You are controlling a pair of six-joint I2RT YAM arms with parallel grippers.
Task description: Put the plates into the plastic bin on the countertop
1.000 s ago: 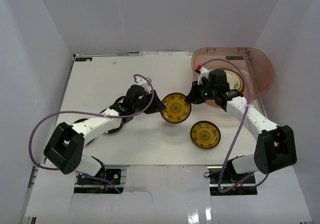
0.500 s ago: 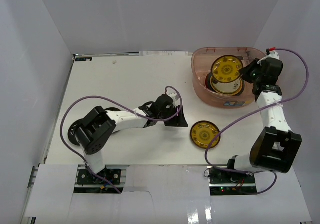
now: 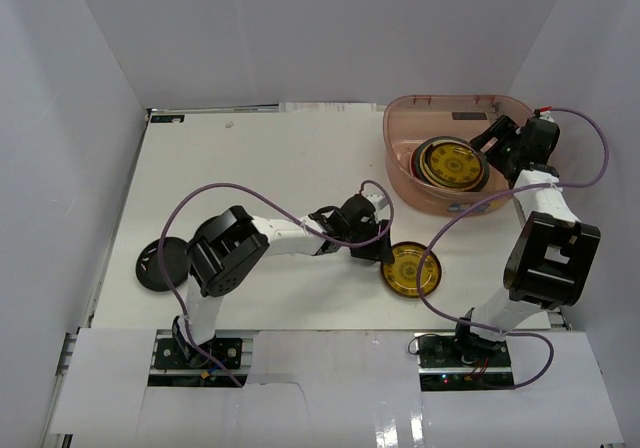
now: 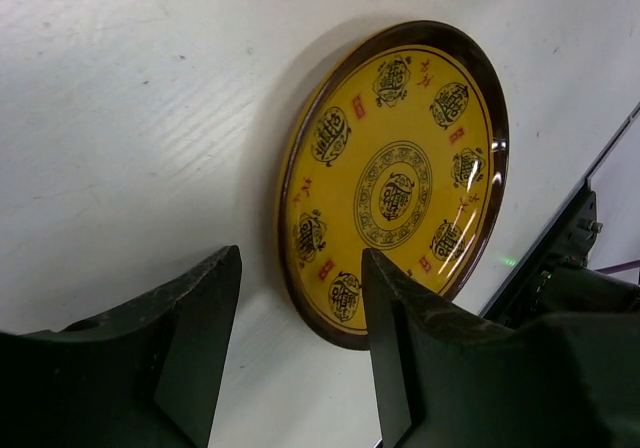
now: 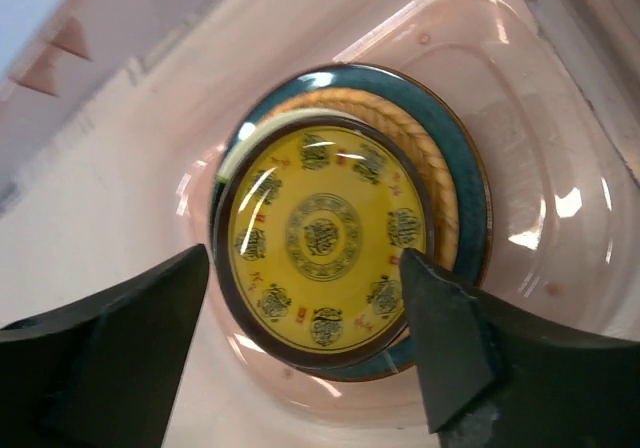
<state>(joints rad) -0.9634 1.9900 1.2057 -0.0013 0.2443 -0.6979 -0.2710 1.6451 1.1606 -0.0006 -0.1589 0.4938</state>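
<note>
Left claw [image 4: 300,258]: jaws apart and clamping nothing; low over the surface, its tips at the rim of a gold-brown patterned plate [image 4: 395,183].
Right claw [image 5: 305,256]: jaws spread wide and empty, hanging over the right end of the plastic bin [image 3: 400,158].
Plate by the left claw: lies flat just ahead of the fingers, its near rim showing in the gap between them. Whether a finger touches it cannot be told.
Plates under the right claw: a second gold-brown plate [image 5: 325,236] lies straight below, on top of a stack. Beneath it are a woven tan plate [image 5: 425,158] and a blue-grey plate [image 5: 470,203], with a sliver of lime green [image 5: 228,163] at one side.
Black plate [image 3: 160,263]: far behind the left claw, near the surface's left edge.
Edges and room: the surface's near edge runs close beyond the plate ahead of the left claw. White surface lies bare on that claw's other side. The bin's walls ring the stack with bare floor showing around it, and the side wall stands close behind the right arm.
Change: half a second ago the right claw held its plate tilted above the bin; now the plate lies flat and released. The left arm has reached further right.
Surface [image 3: 260,158]: flat, white, walled in white on three sides.
</note>
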